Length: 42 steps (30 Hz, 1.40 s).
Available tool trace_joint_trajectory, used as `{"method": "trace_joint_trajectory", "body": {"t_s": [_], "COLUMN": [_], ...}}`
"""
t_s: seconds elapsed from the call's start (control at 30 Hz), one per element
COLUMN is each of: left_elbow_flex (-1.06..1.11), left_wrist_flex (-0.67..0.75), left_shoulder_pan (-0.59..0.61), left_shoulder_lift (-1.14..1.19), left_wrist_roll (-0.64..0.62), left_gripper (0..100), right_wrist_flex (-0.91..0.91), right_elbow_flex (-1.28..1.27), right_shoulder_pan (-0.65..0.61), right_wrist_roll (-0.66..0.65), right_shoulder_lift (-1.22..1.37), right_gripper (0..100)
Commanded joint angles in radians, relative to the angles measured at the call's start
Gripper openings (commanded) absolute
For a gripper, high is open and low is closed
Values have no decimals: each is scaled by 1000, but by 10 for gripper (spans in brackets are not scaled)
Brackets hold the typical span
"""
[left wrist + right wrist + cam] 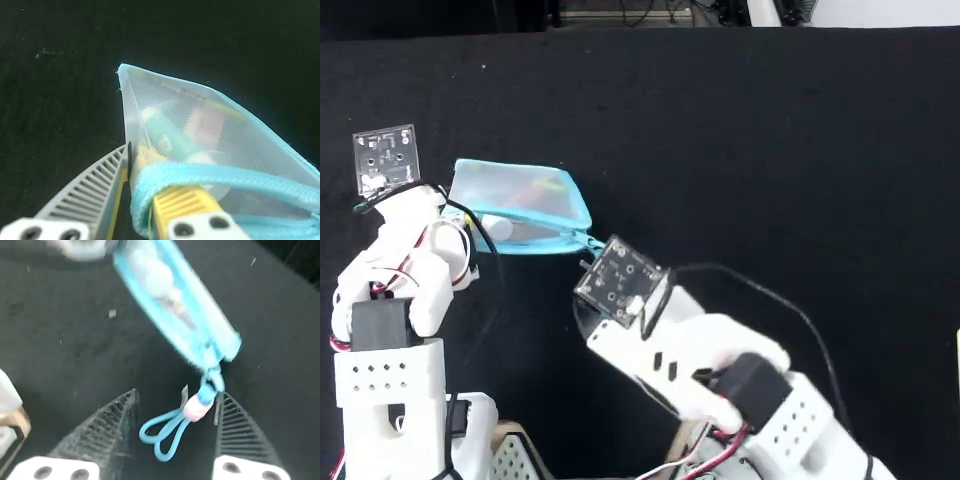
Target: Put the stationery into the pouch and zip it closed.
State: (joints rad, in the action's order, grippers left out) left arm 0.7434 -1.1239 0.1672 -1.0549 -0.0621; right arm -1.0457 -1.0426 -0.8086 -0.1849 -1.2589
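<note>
Well, the things inside the see-through blue pouch point(520, 200) are only fuzzy shapes, green, pink and white, and I cannot tell what each one is. The pouch is held up above the black table point(770, 150), and the left gripper point(142, 180) is clamped tight on its end by the zip edge. The right gripper point(175, 400) has its fingers apart, with the blue zip cord point(165, 432) lying between them.

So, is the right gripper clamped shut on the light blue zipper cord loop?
No, the right gripper is open, its fingers apart on either side of the light blue zipper cord loop of the translucent blue pouch.
</note>
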Motion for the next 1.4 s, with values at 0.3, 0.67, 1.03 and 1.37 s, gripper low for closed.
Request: {"method": "trace_joint_trajectory", "body": {"t_s": [0.3,0.67,1.03,1.37], "left_elbow_flex": [-27,-27,-27,-28], "left_wrist_flex": [20,20,18,18], "left_shoulder_pan": [8,8,8,8], "left_shoulder_lift": [-8,-8,-9,-9], "left_wrist_roll": [12,12,12,12], "left_gripper": [34,33,33,33], "right_wrist_flex": [525,772,787,787], "right_elbow_flex": [-443,-532,-562,-564], "right_shoulder_pan": [169,172,172,172], "right_wrist_roll": [14,97,94,95], "right_shoulder_lift": [-173,-173,-171,-171], "right_gripper": [240,237,152,198]}}
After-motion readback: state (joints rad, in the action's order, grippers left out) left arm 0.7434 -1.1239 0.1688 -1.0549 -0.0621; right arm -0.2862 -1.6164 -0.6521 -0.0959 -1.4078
